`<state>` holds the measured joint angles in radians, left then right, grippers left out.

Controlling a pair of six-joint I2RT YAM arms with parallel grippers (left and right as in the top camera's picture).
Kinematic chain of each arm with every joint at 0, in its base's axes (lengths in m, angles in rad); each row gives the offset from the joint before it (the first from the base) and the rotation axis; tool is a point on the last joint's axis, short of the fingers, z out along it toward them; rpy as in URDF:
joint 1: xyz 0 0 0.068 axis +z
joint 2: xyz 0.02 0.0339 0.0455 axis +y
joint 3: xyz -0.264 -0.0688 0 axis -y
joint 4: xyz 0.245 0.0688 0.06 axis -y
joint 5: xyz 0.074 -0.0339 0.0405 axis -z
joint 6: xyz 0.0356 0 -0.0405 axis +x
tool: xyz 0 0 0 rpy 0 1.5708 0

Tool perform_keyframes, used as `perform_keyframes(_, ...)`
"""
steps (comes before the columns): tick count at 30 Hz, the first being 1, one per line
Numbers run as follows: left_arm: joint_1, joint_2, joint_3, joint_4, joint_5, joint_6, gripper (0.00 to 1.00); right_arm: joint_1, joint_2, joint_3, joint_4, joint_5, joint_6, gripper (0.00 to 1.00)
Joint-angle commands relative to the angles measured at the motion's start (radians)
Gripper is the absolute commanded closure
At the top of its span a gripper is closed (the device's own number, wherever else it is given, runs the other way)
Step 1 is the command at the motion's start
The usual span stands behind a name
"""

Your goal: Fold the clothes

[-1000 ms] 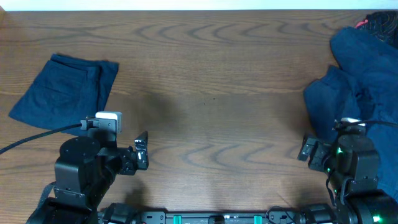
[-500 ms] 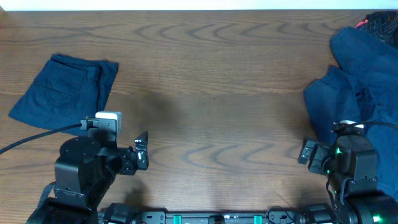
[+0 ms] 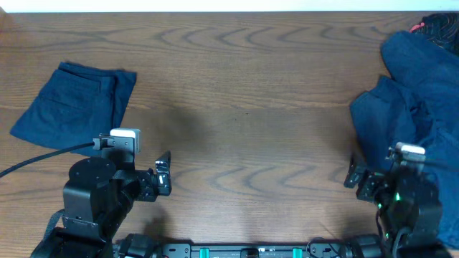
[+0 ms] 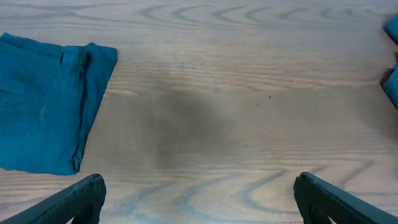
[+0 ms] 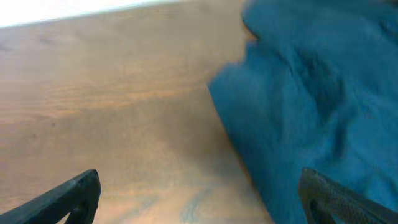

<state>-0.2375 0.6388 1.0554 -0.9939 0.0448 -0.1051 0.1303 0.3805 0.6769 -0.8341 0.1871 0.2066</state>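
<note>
Presently the left gripper [image 4: 198,204] and right gripper [image 5: 199,202] hang wide open, empty, over the wooden table [image 3: 244,86]. Folded navy shorts [image 3: 72,107] lie left; rumpled navy clothes [image 3: 419,93] lie right.

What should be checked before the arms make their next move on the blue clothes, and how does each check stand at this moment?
1. Left tool open and empty: ok.
2. Right tool open and empty: ok.
3. Folded garment lies flat at the left of the table, apart from both tools: ok.
4. Crumpled pile sits at the right, with its near edge just ahead of the right tool: ok.
5. One garment can be singled out of the pile: cannot tell, the layers overlap.
6. The middle of the table is bare wood, free for spreading a garment: ok.
</note>
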Motion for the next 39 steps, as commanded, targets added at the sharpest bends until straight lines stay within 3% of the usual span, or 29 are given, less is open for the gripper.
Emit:
perform_keyframes(1, 0.003, 0.0, -0.006, 0.001, -0.012, -0.009, 0.02, 0.007, -0.106, -0.124, 0.092, -0.105, -0.17, 0.01)
perform_keyframes(9, 0.003, 0.0, -0.006, 0.001, -0.012, -0.008, 0.02, 0.006, -0.324, -0.427, 0.475, -0.154, -0.196, 0.01)
perform_keyframes(19, 0.003, 0.0, -0.006, 0.001, -0.012, -0.009, 0.02, -0.019, -0.376, -0.655, 0.84, -0.151, -0.201, 0.01)
perform_keyframes(26, 0.003, 0.0, -0.006, 0.0, -0.012, -0.009, 0.02, -0.028, -0.376, -0.671, 0.758, -0.158, -0.205, 0.01)
perform_keyframes(39, 0.003, 0.0, -0.006, 0.0, -0.012, -0.009, 0.02, -0.028, -0.376, -0.671, 0.76, -0.18, -0.204, 0.01)
